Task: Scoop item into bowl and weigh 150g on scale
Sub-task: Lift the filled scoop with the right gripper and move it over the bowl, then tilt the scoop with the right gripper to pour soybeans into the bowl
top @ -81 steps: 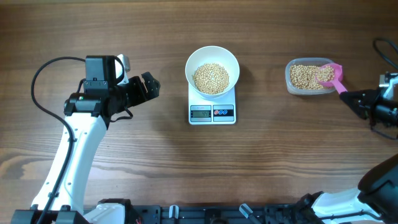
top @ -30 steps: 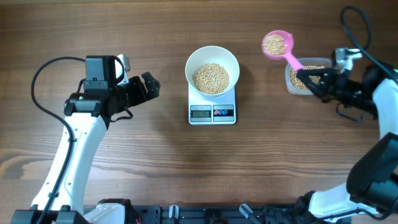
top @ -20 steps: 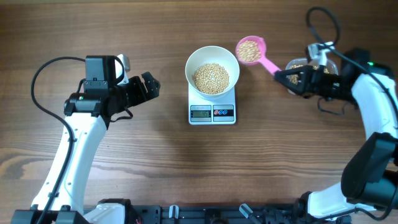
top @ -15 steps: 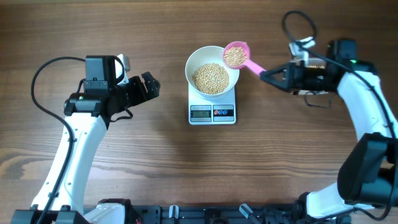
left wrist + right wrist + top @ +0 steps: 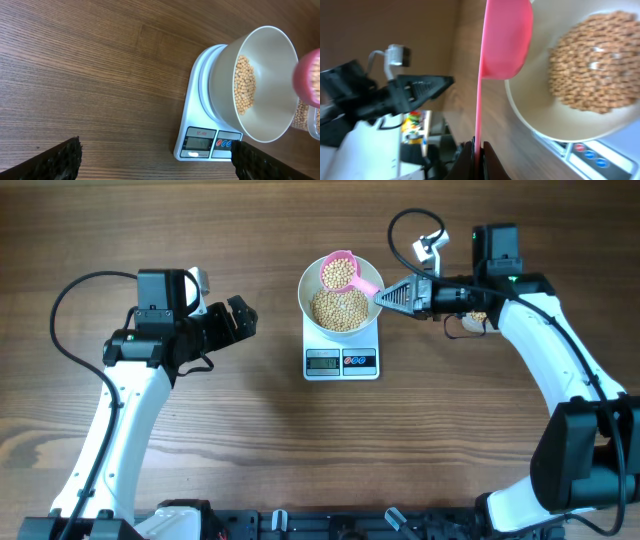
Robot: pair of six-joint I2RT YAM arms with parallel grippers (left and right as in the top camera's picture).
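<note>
Now – loaded pink scoop [image 5: 365,285] over white bowl [image 5: 308,280] of beans [image 5: 340,308], bowl sitting on scale [image 5: 341,362].
Scoop's long axis runs left-right, cup toward the left arm, handle pinched in the tight-closed right gripper [image 5: 384,295]. Left gripper [image 5: 240,320] gapes wide, empty – display digits unreadable, tub [image 5: 476,321] mostly behind right arm.

A: Entry: scale [image 5: 192,120]. Any legible markings?
B: Grey display [image 5: 197,146]: digits too faint to read. Small print above it: too small to make out. Three buttons [image 5: 223,143]: no readable sign. No readable text recorded.
</note>
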